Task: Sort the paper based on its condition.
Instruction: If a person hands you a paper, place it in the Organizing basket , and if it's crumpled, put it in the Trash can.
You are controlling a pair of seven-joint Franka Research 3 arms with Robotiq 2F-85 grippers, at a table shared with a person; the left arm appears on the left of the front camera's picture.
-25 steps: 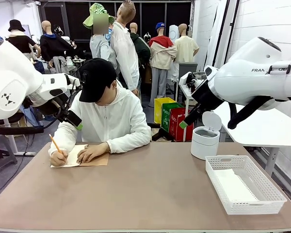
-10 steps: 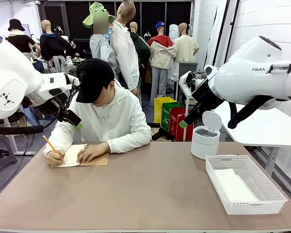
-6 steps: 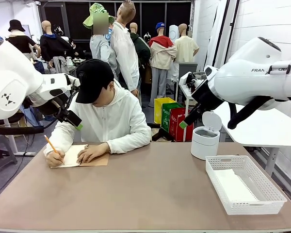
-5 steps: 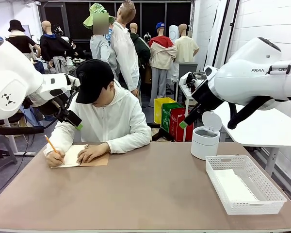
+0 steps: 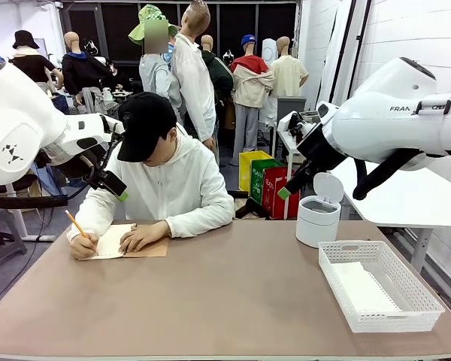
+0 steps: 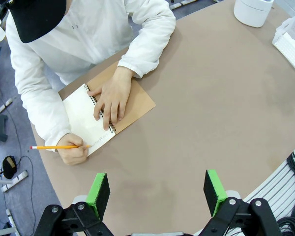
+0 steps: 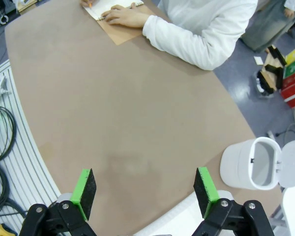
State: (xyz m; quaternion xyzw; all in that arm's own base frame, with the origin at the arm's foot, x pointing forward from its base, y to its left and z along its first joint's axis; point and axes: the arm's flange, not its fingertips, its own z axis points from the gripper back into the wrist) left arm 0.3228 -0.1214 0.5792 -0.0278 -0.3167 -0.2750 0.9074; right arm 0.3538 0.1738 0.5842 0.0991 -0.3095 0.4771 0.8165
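Table (image 5: 233, 301): a person (image 5: 165, 180) sits at the far left edge, bent over a spiral notebook (image 6: 81, 115).

Left gripper (image 6: 156, 189): pads spread wide, nothing between them, held high above the near side of the table.

Right gripper (image 7: 145, 189): also spread wide and empty, held high over the table's right half.

Hazards, as judged:
- The page in use is bound into the notebook and pinned under one hand (image 6: 110, 98). An early reach would meet the person's hands or the pencil (image 6: 56, 146), so the robot should wait for a hand-over.
- A thin sheet lying flat on the table offers little to pinch; the pads may slide over it or crease it, changing the very condition being sorted.
- A sheet in doubtful condition could end up in the wrong container.

Containers:
- White basket (image 5: 391, 320), right side near the robot: what appears to be the paper (image 5: 364, 289) lies flat on its floor; how many sheets, I cannot tell.
- White bin (image 7: 236, 167), just beyond the basket, lid tipped back; nothing discernible inside.
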